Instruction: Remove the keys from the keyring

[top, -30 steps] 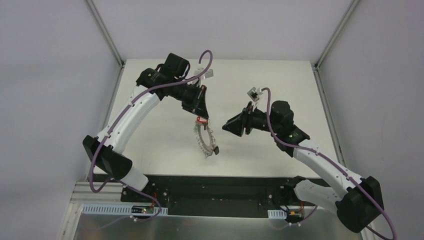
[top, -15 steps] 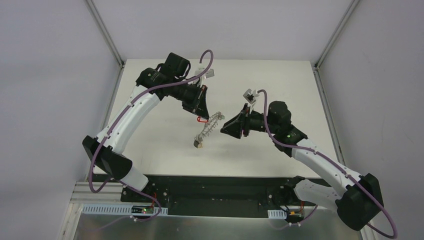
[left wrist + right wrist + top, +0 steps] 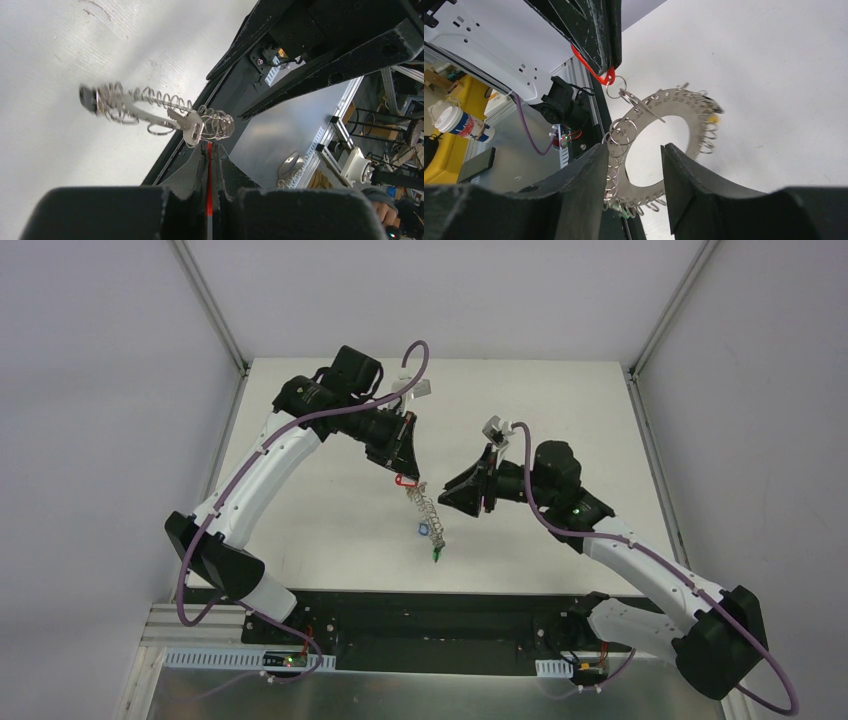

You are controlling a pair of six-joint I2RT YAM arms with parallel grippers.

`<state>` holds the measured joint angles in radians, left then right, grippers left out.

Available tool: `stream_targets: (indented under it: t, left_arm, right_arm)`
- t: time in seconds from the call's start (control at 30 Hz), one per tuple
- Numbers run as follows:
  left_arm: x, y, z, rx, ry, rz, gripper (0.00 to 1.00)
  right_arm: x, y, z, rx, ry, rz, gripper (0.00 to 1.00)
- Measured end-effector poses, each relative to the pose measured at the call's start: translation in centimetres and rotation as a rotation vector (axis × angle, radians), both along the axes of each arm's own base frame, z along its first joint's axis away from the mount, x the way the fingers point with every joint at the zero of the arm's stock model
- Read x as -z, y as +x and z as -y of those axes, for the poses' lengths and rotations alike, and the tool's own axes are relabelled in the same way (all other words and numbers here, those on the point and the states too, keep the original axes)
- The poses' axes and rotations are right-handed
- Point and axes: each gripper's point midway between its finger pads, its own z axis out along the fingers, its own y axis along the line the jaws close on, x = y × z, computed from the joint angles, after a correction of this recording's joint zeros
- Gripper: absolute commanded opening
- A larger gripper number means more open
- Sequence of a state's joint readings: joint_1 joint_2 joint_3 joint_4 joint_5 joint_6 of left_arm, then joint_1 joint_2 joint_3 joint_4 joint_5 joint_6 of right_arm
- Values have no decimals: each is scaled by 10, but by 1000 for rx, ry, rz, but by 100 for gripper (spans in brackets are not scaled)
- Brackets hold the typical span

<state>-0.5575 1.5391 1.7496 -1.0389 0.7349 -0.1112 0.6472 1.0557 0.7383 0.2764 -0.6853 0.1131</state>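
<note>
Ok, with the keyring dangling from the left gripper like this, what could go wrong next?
1. The keyring hangs only by the red tag pinched in the shut left gripper; a tug could pull it free and drop it.
2. The keyring looks motion-blurred, probably swinging, so the open right gripper close by may catch the small split rings and miss the keys.

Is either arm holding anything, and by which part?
The left end effector pinches the red tag, keyring dangling from it; the right end effector holds nothing.
</note>
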Motion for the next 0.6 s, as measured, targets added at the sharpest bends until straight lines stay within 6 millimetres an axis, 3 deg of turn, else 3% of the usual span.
stream_targets:
  t: [0.27, 0.6]
  left_arm:
    - [0, -2, 1, 10, 0, 4, 0]
    - [1, -4, 2, 18, 4, 4, 0]
  right_arm:
    - [-5, -2, -3, -38, 3, 42, 31]
    - [-3, -9, -13, -88, 0, 12, 35]
